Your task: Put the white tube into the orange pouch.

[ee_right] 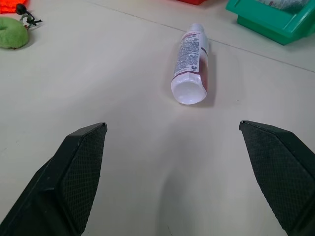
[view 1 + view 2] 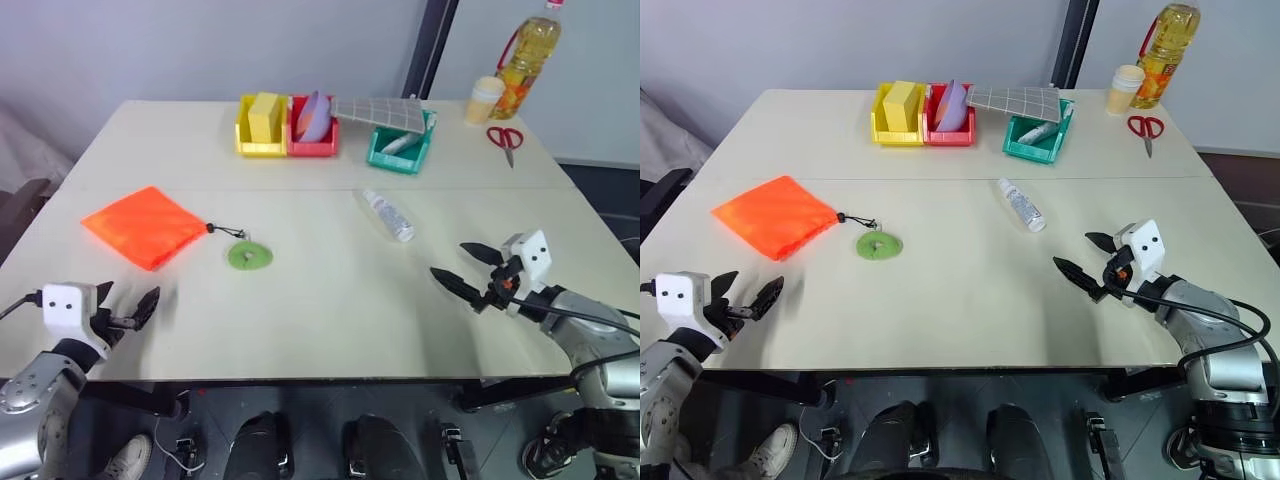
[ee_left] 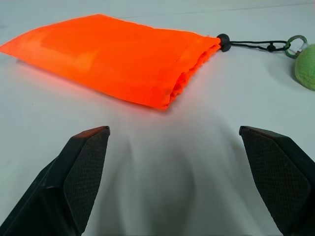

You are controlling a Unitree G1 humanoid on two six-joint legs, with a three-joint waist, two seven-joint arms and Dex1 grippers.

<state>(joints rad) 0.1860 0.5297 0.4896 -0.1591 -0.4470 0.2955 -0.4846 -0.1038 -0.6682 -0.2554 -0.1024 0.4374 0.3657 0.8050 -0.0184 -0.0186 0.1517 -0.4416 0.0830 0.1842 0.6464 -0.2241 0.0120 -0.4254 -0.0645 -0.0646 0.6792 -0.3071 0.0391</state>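
Flat on the table (image 2: 330,300), white tube (image 2: 388,215), cap away from right pincer (image 2: 468,270).

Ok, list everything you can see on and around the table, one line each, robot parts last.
white tube: one, whitish-clear with printed label, lying mid-table right of centre
orange pouch: one, bright orange, flat on the table's left side
green tag: one, round, on a black cord beside the pouch
bins: three, yellow, red and teal, in a row at the far side
grey checked sheet: one, lying across the teal bin
oil bottle: one, yellow, far right corner
cup: one, cream, beside the bottle
scissors: one, red-handled, far right
table: one, pale beige
left gripper: black fingers, open, near edge
right gripper: black fingers, open, near the tube
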